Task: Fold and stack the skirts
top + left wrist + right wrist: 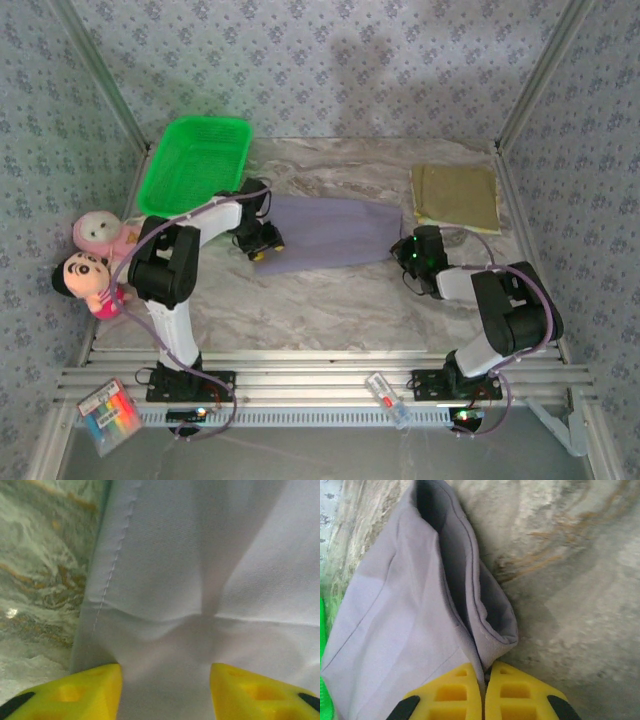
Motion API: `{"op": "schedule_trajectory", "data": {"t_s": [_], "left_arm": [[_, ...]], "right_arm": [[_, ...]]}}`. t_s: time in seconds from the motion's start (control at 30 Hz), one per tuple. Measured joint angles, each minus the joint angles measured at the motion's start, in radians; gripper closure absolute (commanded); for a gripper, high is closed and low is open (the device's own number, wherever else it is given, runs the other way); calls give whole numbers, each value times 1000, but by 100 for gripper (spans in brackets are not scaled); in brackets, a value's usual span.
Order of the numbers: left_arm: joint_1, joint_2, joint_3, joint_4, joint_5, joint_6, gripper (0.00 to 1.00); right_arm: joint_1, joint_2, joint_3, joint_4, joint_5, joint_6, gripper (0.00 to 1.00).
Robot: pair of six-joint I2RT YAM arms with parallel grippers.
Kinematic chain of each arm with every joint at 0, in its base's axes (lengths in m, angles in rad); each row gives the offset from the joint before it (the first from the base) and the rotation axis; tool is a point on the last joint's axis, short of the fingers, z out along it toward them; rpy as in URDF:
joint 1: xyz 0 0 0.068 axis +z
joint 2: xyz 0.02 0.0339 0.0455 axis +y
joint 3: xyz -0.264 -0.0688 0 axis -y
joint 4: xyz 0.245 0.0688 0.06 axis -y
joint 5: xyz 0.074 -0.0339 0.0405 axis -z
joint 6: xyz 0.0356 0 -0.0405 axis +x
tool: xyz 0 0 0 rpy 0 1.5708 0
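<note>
Left gripper [165, 669]: fingers released and spread, straddling puckered cloth at one end of the lavender-grey skirt [330, 232]. The skirt lies flat, its long axis running from these fingers to the right gripper [484, 674], clenched on the skirt's open-end rim.

skirts: 2 – lavender-grey skirt [325, 232] at centre, olive-khaki skirt [457, 197] at 2 o'clock | plush dolls: 2 – pink-hooded doll [98, 232], dark-headed doll [85, 278], both at 9 o'clock | green basket [165, 175]: 1, at 11 o'clock | arms: 2 – left arm [170, 270], right arm [510, 310] | packets on near rail: 2 – colourful packet [108, 415] at 7 o'clock, clear packet [388, 398] at 6 o'clock
</note>
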Motion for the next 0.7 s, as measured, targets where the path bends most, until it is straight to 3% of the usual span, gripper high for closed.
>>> {"op": "schedule_trajectory", "data": {"t_s": [0.2, 0.43, 0.7], "left_arm": [[-4, -2, -10, 3, -10, 6, 57], [-8, -4, -11, 18, -5, 5, 55], [-12, -6, -13, 27, 6, 5, 53]], "right_arm": [[64, -40, 106, -109, 30, -120, 100], [234, -55, 334, -243, 88, -340, 100], [432, 91, 542, -254, 40, -583, 100]]}}
